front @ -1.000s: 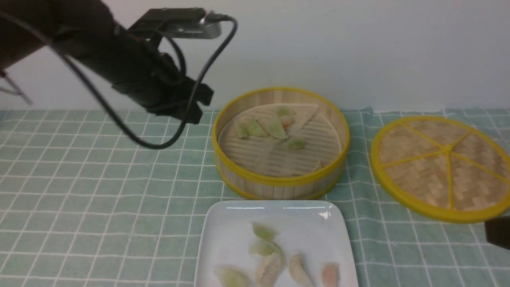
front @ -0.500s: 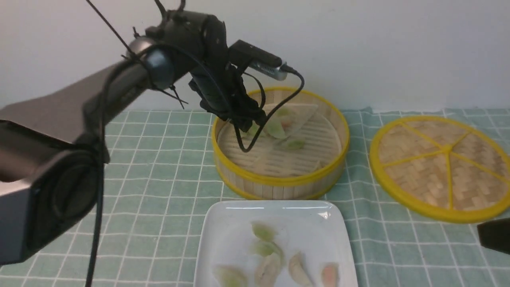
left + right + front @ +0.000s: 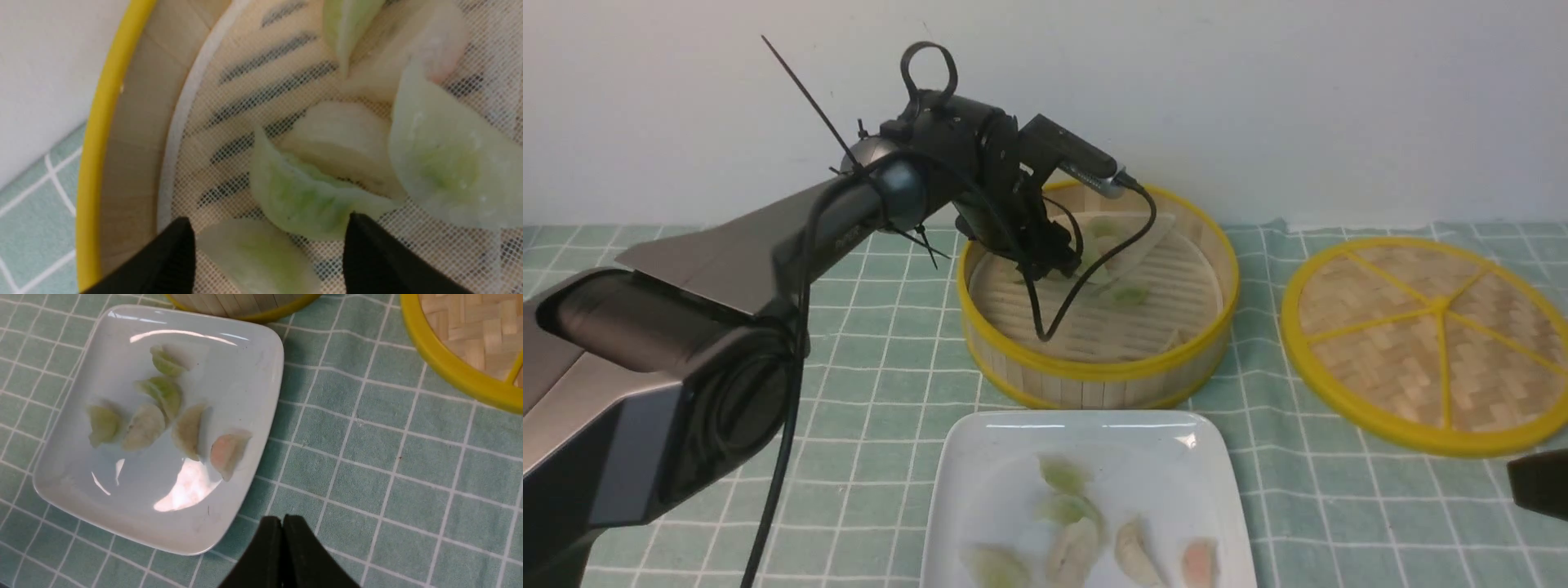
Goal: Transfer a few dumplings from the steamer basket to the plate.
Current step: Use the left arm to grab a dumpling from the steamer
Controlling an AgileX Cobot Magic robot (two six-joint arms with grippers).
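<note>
My left end effector (image 3: 269, 220) is lowered into the far left part of the round bamboo steamer basket with yellow rims (image 3: 1094, 384). Its two black fingers (image 3: 163, 261) are spread wide and hold nothing.

Directly ahead of the fingertips, in the gap between them, a pale green crescent dumpling (image 3: 302, 200) lies on the white mesh liner (image 3: 408, 253). Its long axis runs roughly from one finger toward the other, at a slight slant. I judge that closing from this angle would press it end to end rather than across its belly, so a small turn of the wrist may serve better.

A second pale green dumpling (image 3: 257, 253) lies closer to my wrist, just beside one finger. I cannot tell whether it touches the first, and it could be caught in the same pinch. More translucent dumplings crowd just beyond these two.

The glossy white square plate (image 3: 1127, 449) sits just nearer than the basket and already carries six dumplings.

My right end effector (image 3: 282, 518) is pressed together and empty. It hangs over the green checked cloth (image 3: 408, 457) on the desk, at the near right of the plate and well apart from the basket. The left arm is clearly the nearer one for this pick.
</note>
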